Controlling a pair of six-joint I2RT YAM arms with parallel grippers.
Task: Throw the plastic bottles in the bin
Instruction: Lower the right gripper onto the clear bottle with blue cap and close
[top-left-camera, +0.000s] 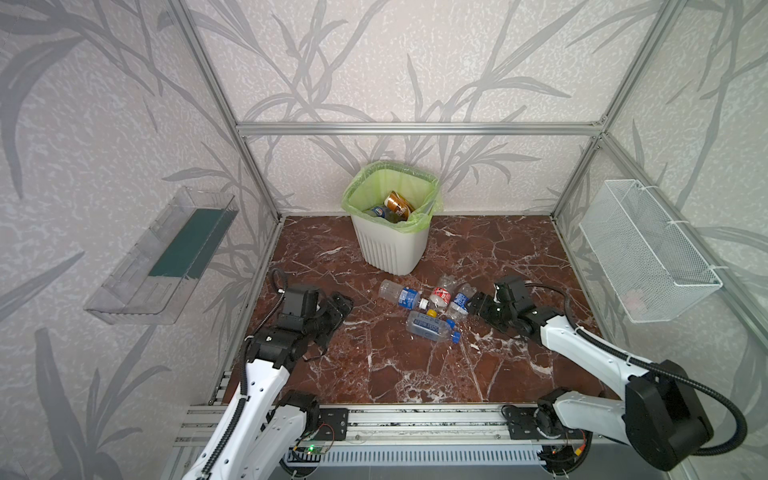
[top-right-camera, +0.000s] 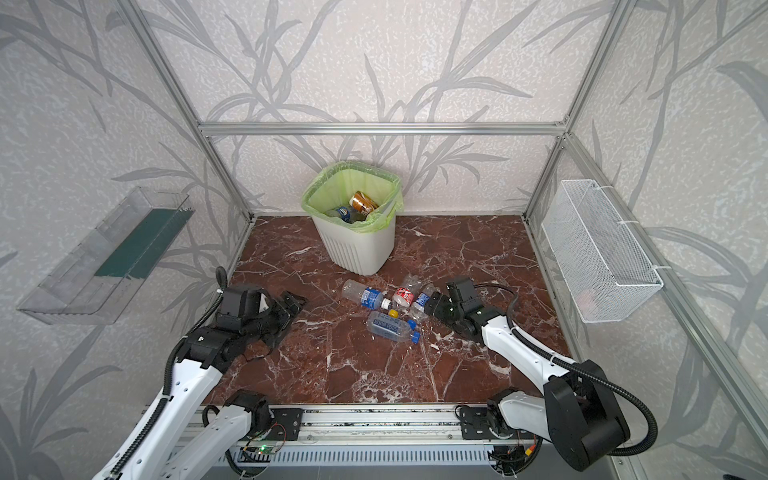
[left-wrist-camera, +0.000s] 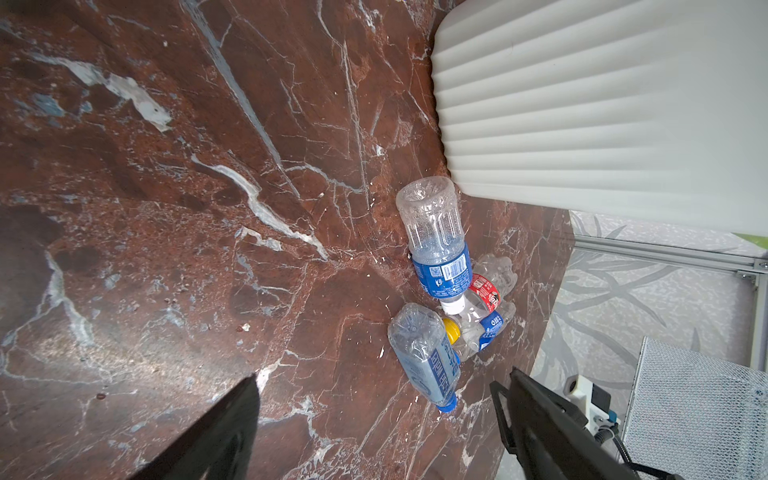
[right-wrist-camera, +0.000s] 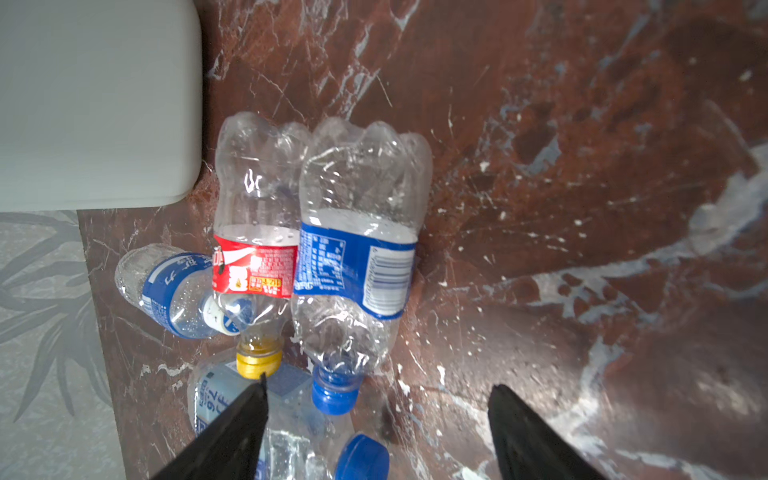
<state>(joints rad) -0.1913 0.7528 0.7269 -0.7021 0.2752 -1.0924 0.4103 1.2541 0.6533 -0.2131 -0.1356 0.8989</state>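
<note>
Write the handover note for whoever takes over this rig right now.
Left gripper: open, empty, touching nothing.
Right gripper: open, empty, beside the blue-label bottle.
Done: some bottles are in the bin.
Left: four on the table before the bin, touching each other: that one, the red-label bottle, the white-cap bottle, the flat bottle.

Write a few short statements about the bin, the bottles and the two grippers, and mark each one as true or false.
1. The bin is empty. False: bottles lie inside it, among them a brown-gold bottle.
2. The red-labelled bottle has a yellow cap. True.
3. The left gripper holds a bottle. False: it is open and empty.
4. The right gripper is open, close to the crumpled blue-capped bottle. True.
</note>
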